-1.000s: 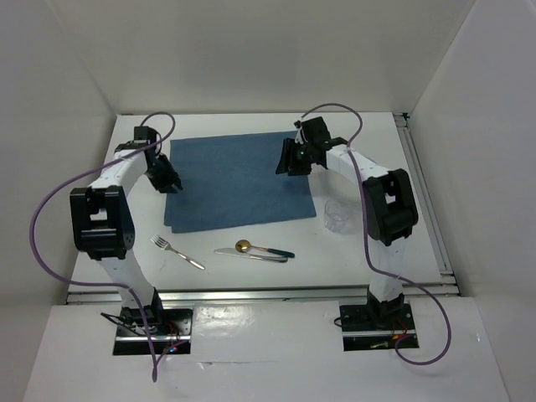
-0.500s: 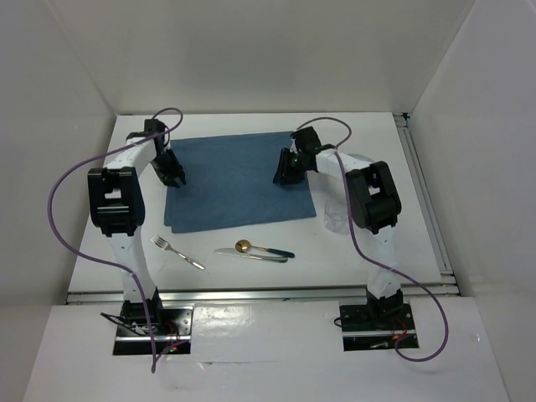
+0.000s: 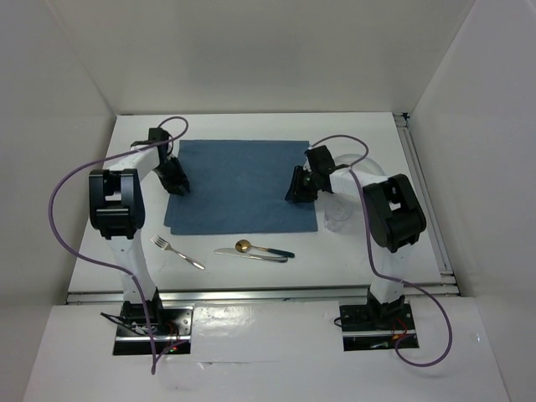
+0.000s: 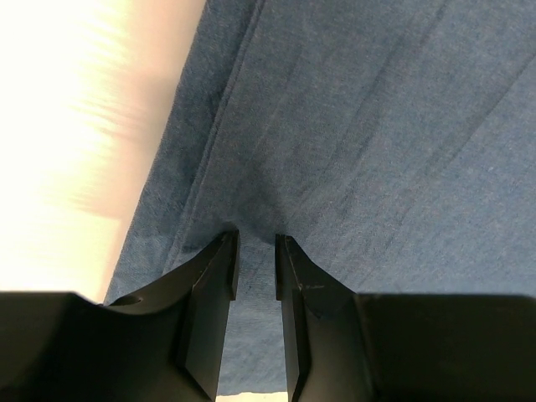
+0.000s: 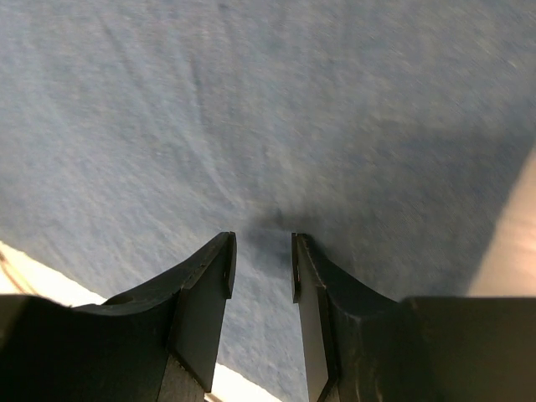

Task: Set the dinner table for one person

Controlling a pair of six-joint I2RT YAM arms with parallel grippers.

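**Both grippers pressed on the placemat's side edges**

The white dinner table (image 3: 251, 126) filled the floor of the enclosure beyond the arm bases, with its metal rail (image 3: 260, 293) along the near edge. Seen from above, with 12 o'clock at the table's far edge, the left gripper (image 3: 176, 182) sat at the 9 o'clock edge of the blue placemat (image 3: 239, 184). In its wrist view the black fingers (image 4: 213, 285) pressed down just inside the hem. The jaws stood only narrowly apart, and creases in the cloth ran into the gap, but they were not clamped on a fold of placemat.

A fork (image 3: 177, 253) lay bare on the table at 7 o'clock, off the placemat's near left corner. The placemat itself lay flat around the table's middle. At 6 o'clock, just clear of its near edge, a knife (image 3: 230, 252) and a gold-bowled, dark-handled spoon (image 3: 266, 249) lay touching.

The right gripper (image 3: 300, 188) sat at the placemat's 3 o'clock edge. Its jaws were likewise part open, with no cloth nipped between them. A clear glass (image 3: 337, 216) stood on the table at 4 o'clock, just beside the placemat's near right corner.
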